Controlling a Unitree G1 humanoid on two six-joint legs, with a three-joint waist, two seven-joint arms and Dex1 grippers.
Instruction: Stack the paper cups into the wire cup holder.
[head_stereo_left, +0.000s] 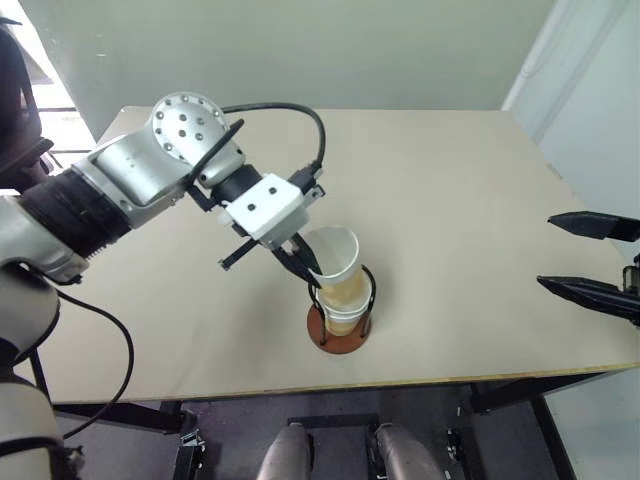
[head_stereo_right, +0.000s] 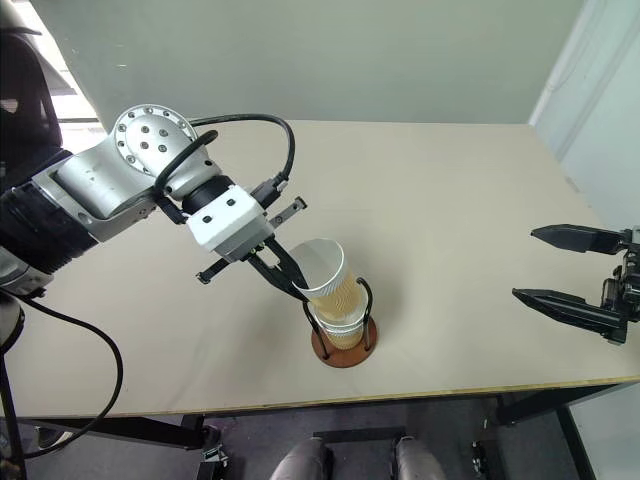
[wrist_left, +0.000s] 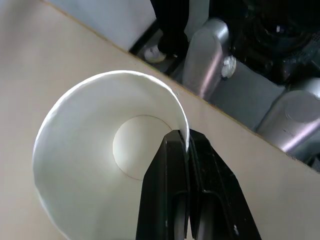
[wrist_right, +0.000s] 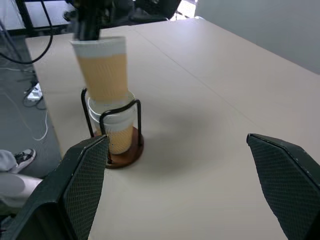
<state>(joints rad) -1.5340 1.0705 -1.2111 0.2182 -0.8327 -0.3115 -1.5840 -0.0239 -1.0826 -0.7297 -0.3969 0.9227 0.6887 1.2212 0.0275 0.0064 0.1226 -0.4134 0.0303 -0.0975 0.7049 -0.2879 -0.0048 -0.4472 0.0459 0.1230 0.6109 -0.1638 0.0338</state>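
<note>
L tool (head_stereo_left: 308, 266) pinches rim of top paper cup (head_stereo_left: 335, 262), tilted, partly seated in cups nested (head_stereo_left: 345, 312) in wire cup holder (head_stereo_left: 338, 330), near counter (head_stereo_left: 450, 200) front edge. R tool (head_stereo_right: 560, 270) wide, empty, well apart.

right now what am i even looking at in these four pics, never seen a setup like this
A two-armed robot is stacking paper cups at a table. Two pictures come from cameras in its head, looking down over its arms. The other two come from a camera on each wrist, looking along that gripper's black fingers.

On the table stands a wire holder with a round brown base and at least one cup already in it. The left gripper is shut on the rim of another cup, holding it tilted just over the holder. The right gripper is open and holds nothing, off to the side.
</note>
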